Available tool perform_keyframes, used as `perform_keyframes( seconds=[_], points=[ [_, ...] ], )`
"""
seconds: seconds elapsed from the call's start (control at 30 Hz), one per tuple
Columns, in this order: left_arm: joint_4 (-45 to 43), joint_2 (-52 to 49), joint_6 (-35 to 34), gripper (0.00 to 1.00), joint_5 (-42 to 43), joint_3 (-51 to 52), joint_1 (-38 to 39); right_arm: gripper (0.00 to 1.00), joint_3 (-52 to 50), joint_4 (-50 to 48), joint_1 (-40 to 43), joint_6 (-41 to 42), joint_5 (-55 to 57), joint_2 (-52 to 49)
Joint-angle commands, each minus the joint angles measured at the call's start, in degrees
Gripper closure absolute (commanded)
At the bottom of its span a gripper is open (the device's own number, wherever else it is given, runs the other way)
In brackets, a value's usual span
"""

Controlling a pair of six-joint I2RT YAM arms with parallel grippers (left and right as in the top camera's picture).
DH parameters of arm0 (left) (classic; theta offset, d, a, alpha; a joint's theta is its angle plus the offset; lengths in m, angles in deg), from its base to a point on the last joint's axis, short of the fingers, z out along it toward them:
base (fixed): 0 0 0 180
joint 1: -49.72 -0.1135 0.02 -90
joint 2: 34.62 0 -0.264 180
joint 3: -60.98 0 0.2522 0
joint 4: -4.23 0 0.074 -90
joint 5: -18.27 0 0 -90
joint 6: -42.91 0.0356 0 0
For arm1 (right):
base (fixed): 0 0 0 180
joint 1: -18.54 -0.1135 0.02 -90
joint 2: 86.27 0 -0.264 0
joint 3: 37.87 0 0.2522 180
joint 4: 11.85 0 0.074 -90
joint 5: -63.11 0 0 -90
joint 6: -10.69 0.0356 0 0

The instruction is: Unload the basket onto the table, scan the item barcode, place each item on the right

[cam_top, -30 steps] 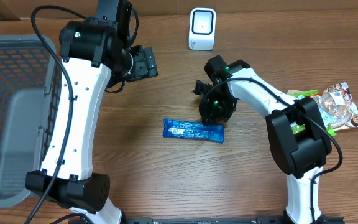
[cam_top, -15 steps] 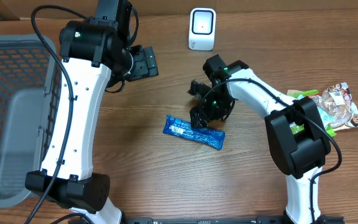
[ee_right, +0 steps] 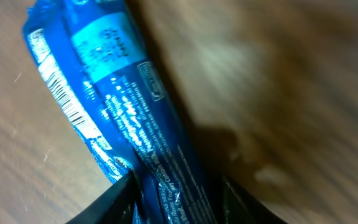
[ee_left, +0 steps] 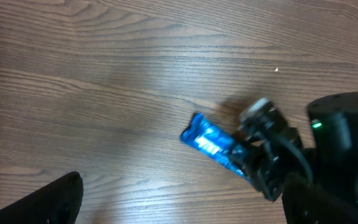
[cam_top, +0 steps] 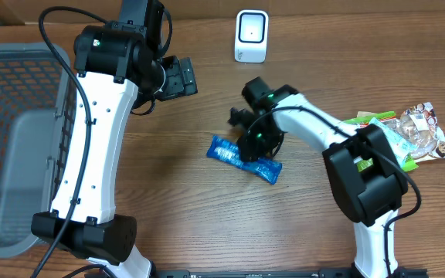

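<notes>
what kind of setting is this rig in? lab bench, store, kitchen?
Probably a mock shop checkout on a wooden tabletop: a white barcode scanner, a grey mesh basket at the edge, and packaged snacks, plus a blue snack packet.

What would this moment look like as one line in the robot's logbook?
step: pickup | right jaws: astride blue packet, grip unclear | left jaws: open, empty | scanner: clear of both arms
</notes>
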Motion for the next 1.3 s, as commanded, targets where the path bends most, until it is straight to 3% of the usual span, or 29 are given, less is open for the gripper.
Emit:
perform_keyframes(
  seconds=[0.0, 0.07, 0.13, 0.27, 0.53, 0.6, 0.73, 1.0, 1.13, 1.27],
  points=[
    [-0.39, -0.66, -0.72, 0.07, -0.7, 0.2, 0.37, 0.64, -1.46, 0.42, 4.66, 16.09, 4.04, -0.79],
    [-0.79, -0.66, -0.85, 0.07, -0.5, 0.2, 0.39, 0.64, -1.46, 1.88, 6.45, 23.23, 3.08, -0.79],
    [-1.01, -0.66, -1.51, 0.07, -0.5, 0.2, 0.39, 0.58, -1.46, 3.74, 8.24, 30.53, 1.49, -0.79],
    [-0.98, -0.66, -2.32, 0.07, -0.5, 0.2, 0.37, 0.5, -1.44, 1.05, 10.73, 30.73, -4.0, -0.79],
    [-1.11, -1.31, -7.52, 0.14, -0.52, 0.2, 0.55, 0.48, -1.99, -1.49, 11.32, 10.25, -3.89, -0.79],
    [-1.09, -1.97, -8.13, 0.15, -0.55, 0.2, 0.52, 0.49, -2.51, -1.95, 10.49, 8.55, -3.89, -0.79],
    [-0.96, -3.54, -8.13, 0.16, -0.55, 0.2, 0.74, 0.64, -3.5, -2.32, 9.73, 7.96, -3.89, -0.79],
    [-1.18, -5.25, -8.13, 0.12, -0.55, 0.2, 0.76, 0.79, -5.42, -1.42, 9.73, 7.76, -3.91, -0.79],
    [-1.2, -5.25, -8.11, 0.11, -0.55, 0.2, 0.74, 0.95, -5.33, -1.51, 9.79, 7.78, -3.93, -0.79],
    [-1.38, -5.25, -8.13, 0.0, -0.52, 0.2, 0.74, 0.96, -4.63, -1.42, 10.32, 8.0, -4.68, -0.76]
  ],
)
